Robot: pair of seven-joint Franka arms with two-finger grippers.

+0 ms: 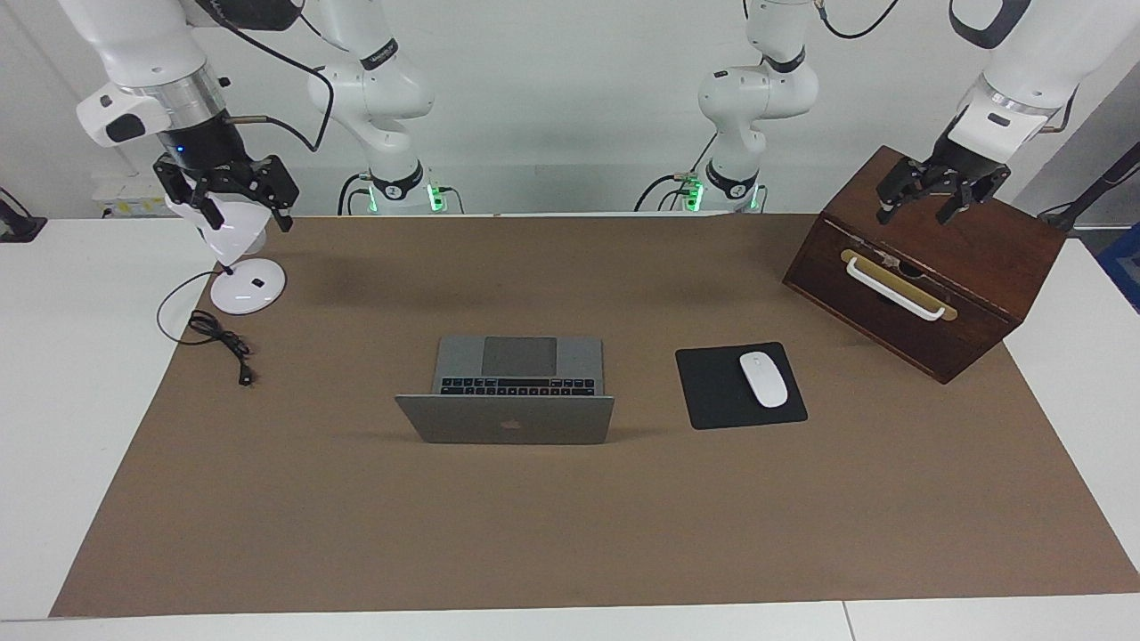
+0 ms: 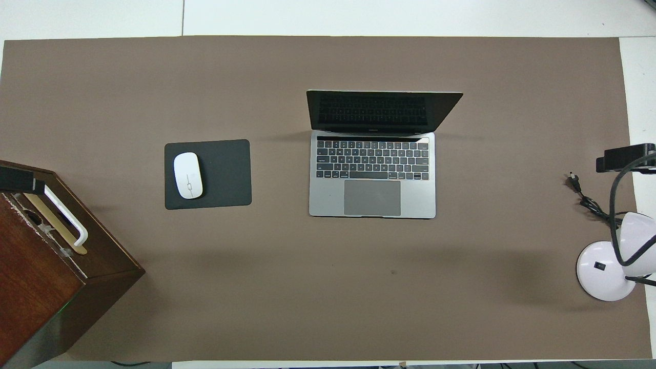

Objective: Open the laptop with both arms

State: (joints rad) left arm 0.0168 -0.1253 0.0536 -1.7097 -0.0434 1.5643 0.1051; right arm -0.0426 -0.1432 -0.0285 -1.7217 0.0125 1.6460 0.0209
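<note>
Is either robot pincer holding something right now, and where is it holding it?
Nothing is held. The left pincer is open over the wooden box; the right pincer is open over the lamp. The laptop stands open, untouched.

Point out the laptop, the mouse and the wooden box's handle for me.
laptop [image 2: 372, 197]: overhead view, on the trackpad.
mouse [image 2: 187, 175]: overhead view, middle of its white shell.
handle [image 1: 893, 288]: facing view, middle of the white bar on the wooden box [image 1: 997, 240].

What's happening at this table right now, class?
Nothing is being handled. The laptop stands open mid-table. The left gripper, open, hangs over the wooden box; the right gripper, also open, hangs over the lamp. A mouse lies on its pad beside the laptop.
</note>
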